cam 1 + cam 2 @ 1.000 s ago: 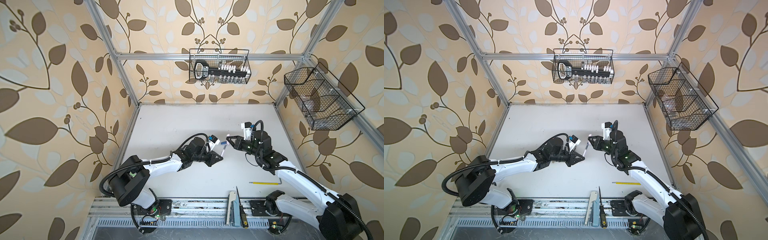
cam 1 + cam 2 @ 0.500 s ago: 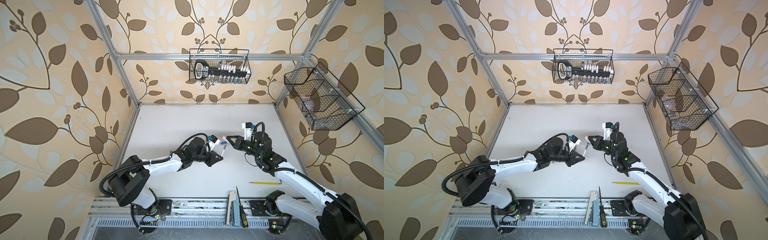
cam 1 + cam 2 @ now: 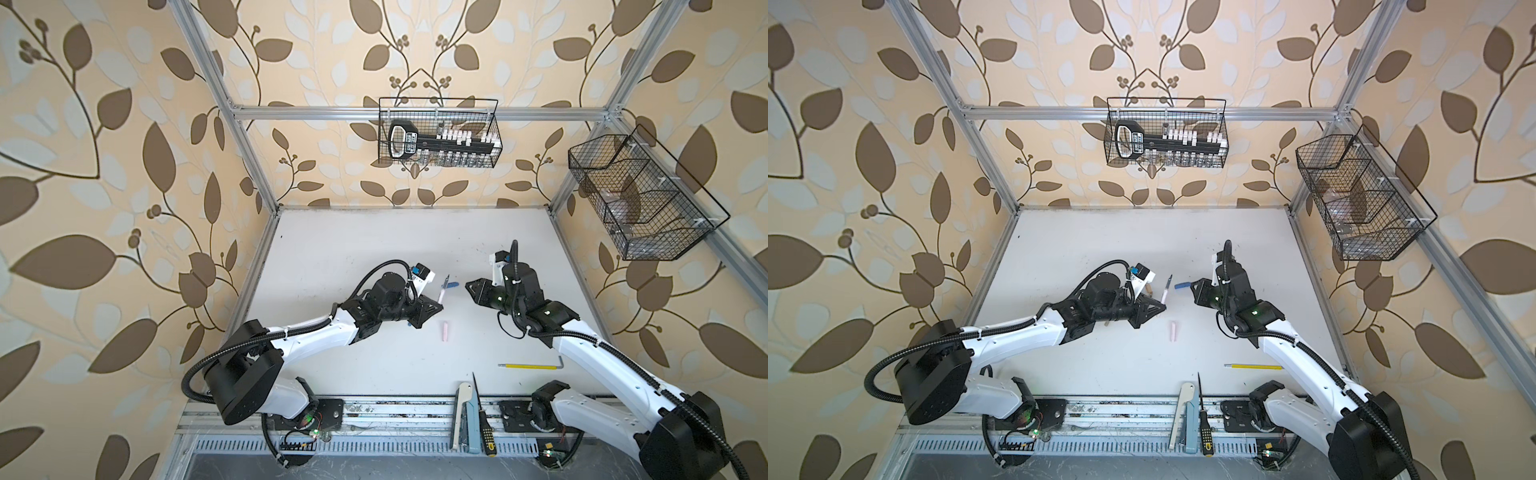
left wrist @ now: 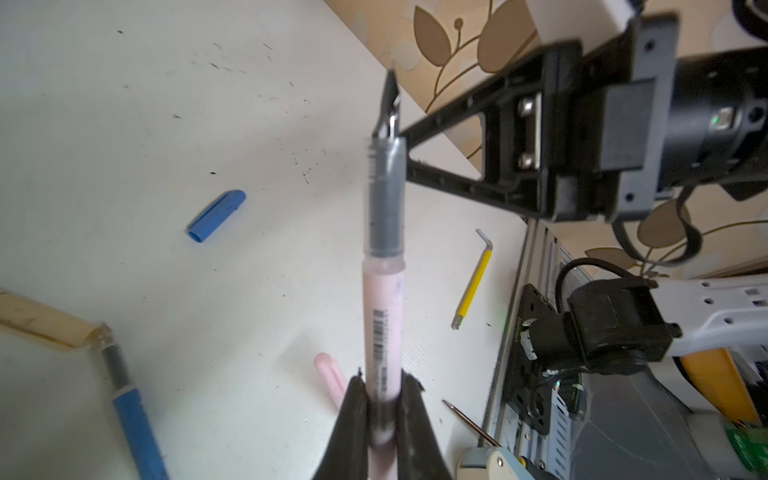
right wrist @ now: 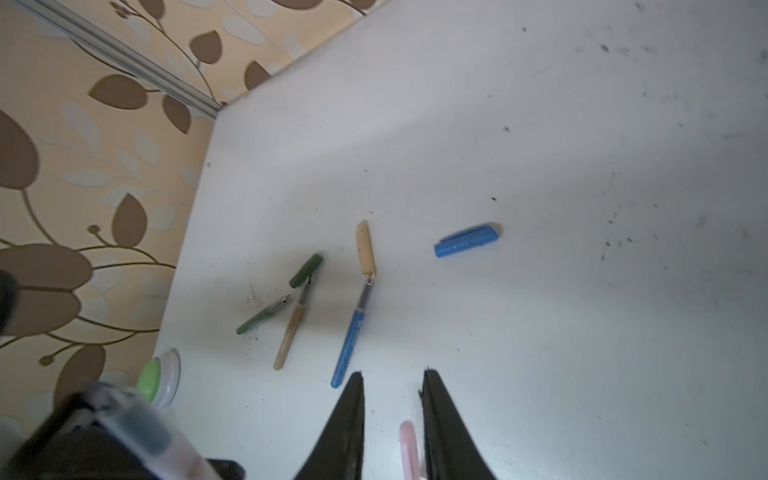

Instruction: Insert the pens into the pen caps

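White, scuffed tabletop (image 3: 374, 249) inside a leaf-papered cell. Low centre of the left wrist view, the left gripper (image 4: 384, 386) is pinched on the butt of the pink pen (image 4: 382, 324). The smooth pale barrel runs straight up the frame, with its grey grip section and dark nib bare.

Here's the change: a second ago the right gripper (image 3: 469, 286) was nose to nose with that nib. It has now backed off to the right in both top views, its jaws parted with nothing between them. The pink cap (image 3: 445, 331) lies flat on the table, just below the held pen. That looks like a missed capping, so the cap likely needs picking up again.

Further out, the blue cap (image 3: 453, 285), a short clipped tube, rests between the grippers. Mid-frame in the right wrist view lie the blue pen (image 5: 349, 340), tan cap (image 5: 365, 249), tan pen (image 5: 289, 336), green pen (image 5: 259, 318) and green cap (image 5: 306, 271), none of the pens capped.
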You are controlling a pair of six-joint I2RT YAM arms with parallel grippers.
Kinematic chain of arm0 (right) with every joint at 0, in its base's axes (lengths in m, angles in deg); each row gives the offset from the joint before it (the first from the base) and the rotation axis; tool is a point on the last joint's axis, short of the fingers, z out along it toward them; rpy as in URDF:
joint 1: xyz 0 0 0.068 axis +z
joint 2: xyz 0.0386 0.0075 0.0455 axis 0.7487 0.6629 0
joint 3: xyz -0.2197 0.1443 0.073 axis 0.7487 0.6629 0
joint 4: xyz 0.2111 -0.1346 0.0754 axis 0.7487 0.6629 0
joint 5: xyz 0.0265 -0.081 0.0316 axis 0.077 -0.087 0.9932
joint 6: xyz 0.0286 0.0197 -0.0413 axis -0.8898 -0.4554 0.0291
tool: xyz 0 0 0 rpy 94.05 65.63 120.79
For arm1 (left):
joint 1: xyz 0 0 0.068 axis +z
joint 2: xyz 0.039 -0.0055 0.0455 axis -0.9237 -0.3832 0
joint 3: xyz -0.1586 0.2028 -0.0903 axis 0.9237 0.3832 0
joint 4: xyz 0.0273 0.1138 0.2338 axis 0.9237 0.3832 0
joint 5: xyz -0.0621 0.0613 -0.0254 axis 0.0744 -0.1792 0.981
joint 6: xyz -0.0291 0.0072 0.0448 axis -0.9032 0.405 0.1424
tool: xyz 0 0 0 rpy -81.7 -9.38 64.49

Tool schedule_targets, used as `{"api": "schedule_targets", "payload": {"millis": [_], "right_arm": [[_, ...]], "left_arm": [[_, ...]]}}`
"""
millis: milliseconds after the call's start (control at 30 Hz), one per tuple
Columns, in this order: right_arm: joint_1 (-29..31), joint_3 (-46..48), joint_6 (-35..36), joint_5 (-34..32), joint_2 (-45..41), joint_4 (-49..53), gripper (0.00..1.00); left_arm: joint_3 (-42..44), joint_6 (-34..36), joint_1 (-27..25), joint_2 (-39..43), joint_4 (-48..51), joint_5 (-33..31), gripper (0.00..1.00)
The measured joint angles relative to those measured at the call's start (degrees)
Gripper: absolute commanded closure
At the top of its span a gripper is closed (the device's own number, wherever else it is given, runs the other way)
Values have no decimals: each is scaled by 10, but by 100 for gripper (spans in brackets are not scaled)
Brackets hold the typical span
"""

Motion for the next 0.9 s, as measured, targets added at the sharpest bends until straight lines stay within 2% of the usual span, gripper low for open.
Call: {"api": "schedule_targets", "payload": {"millis": [167,400,567,667,767,900], "right_arm": [[23,-13,22,-4,47,83,54],[101,-38,28,37,130,134,47],[173,-72,42,45,202,173,38],[219,-104,55,42,244,192,37],[240,-120,60,37,271,212,37],[252,-115,31,37,256,236,37]], "left_arm": [[0,5,28,42,43,-57,100],[17,7,122,104,80,-93,100],[21,12,123,115,94,-100,100],[21,15,123,115,102,-100,100],[23,17,124,116,107,-100,100],[24,18,124,128,118,-104,100]]}}
